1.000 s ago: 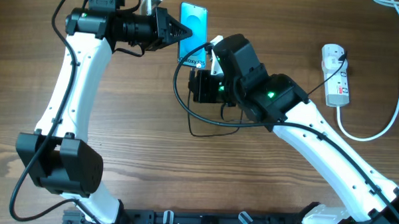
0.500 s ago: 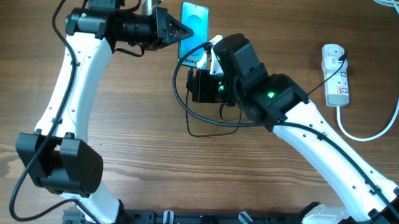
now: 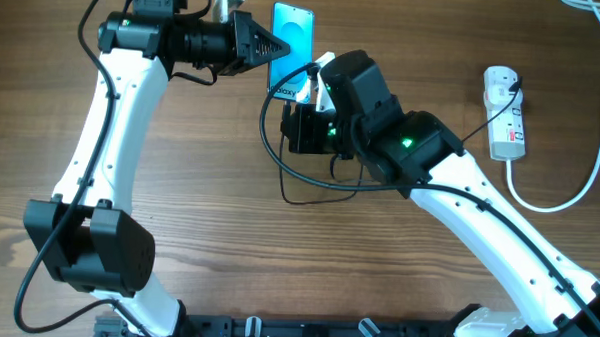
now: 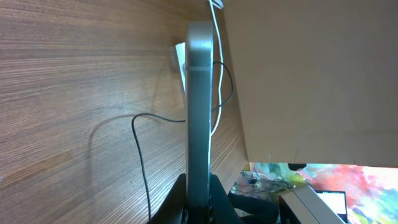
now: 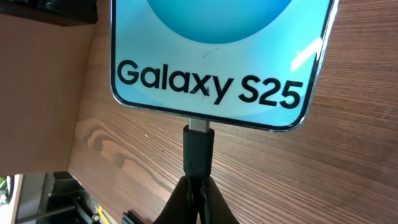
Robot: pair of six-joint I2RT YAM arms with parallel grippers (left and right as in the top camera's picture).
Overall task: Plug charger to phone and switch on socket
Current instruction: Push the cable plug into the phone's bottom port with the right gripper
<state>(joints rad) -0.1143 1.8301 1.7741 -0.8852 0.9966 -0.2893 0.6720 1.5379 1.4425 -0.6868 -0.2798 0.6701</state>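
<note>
At the Galaxy S25 (image 5: pixel 217 56) port, the charger connector (image 5: pixel 198 149), pinched by the closed right gripper (image 5: pixel 198 190), has hardly been advanced; seating is judged unfinished.

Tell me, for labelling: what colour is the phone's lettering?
Black; clearest on the phone in right wrist view.

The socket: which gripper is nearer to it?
Right. The right gripper holds the charger at the text end of the phone; the left gripper grips its side, farther from the socket.
</note>
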